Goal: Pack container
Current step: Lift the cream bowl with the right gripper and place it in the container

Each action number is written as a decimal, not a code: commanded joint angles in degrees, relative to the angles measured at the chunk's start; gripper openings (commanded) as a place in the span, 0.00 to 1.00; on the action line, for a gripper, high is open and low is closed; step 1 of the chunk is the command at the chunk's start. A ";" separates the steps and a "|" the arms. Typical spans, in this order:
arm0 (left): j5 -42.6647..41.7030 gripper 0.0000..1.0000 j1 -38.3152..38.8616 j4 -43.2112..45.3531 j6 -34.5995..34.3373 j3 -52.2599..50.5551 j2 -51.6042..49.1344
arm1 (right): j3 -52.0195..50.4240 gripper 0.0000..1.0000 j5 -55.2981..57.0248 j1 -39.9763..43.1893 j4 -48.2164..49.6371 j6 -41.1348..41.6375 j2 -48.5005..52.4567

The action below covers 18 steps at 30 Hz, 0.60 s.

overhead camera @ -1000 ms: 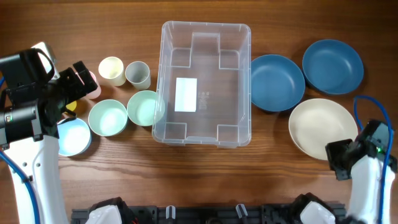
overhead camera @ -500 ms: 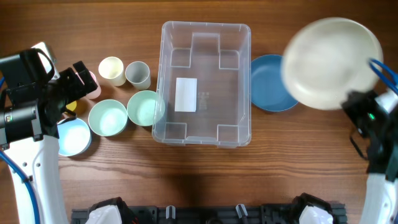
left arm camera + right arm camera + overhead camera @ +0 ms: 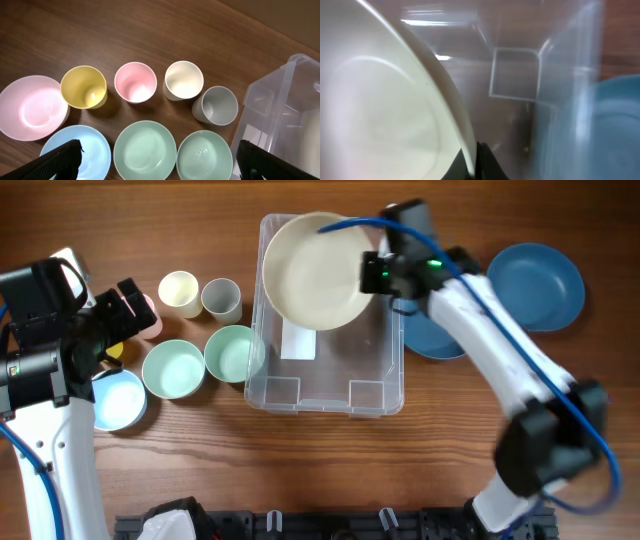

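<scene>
The clear container (image 3: 372,370) stands mid-table with a white label on its base. A cream bowl (image 3: 312,272) hangs tilted over its far left part, and my right gripper (image 3: 372,272) is shut on the bowl's right rim. In the right wrist view the cream bowl (image 3: 380,100) fills the left, my right gripper (image 3: 477,167) pinches its edge, and the container wall (image 3: 560,75) shows behind. My left gripper (image 3: 130,305) hovers open over the cups at the left, holding nothing. The left wrist view shows my left gripper (image 3: 160,162) spread wide above the bowls.
Two dark blue bowls (image 3: 535,285) (image 3: 440,335) lie right of the container. At the left stand yellow (image 3: 83,87), pink (image 3: 135,82), cream (image 3: 184,80) and grey (image 3: 216,105) cups, a pink bowl (image 3: 31,107), a light blue bowl (image 3: 82,150) and two green bowls (image 3: 145,150) (image 3: 205,157).
My right arm lifted the cream bowl from the table at the right and swung it left over the container. The left arm has stayed put.
</scene>
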<state>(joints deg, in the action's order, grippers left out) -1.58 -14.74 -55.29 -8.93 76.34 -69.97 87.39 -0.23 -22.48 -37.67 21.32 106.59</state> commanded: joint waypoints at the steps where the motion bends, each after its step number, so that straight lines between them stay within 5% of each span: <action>1: -0.70 1.00 -0.33 0.13 -0.37 1.22 -0.11 | 2.32 0.04 3.48 -0.17 2.56 -1.66 4.98; 4: -0.70 1.00 -0.33 0.13 -0.37 1.22 -0.11 | 2.32 0.04 2.95 -0.17 5.77 -3.67 6.34; 8: -0.70 1.00 -0.33 0.13 -0.37 1.22 -0.11 | 3.21 0.28 1.53 -0.11 8.63 -6.71 4.81; 10: -0.70 1.00 -0.33 0.15 -0.37 1.22 -0.11 | 5.18 0.51 2.47 0.50 6.86 -7.02 2.93; 18: -0.70 1.00 -0.33 0.13 -0.37 1.22 -0.11 | 7.63 0.62 9.90 11.96 -8.15 -1.53 -10.19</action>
<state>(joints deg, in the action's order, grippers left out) -1.56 -14.74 -55.27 -8.93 76.36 -69.97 93.23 5.19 -17.58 -41.74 16.21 102.78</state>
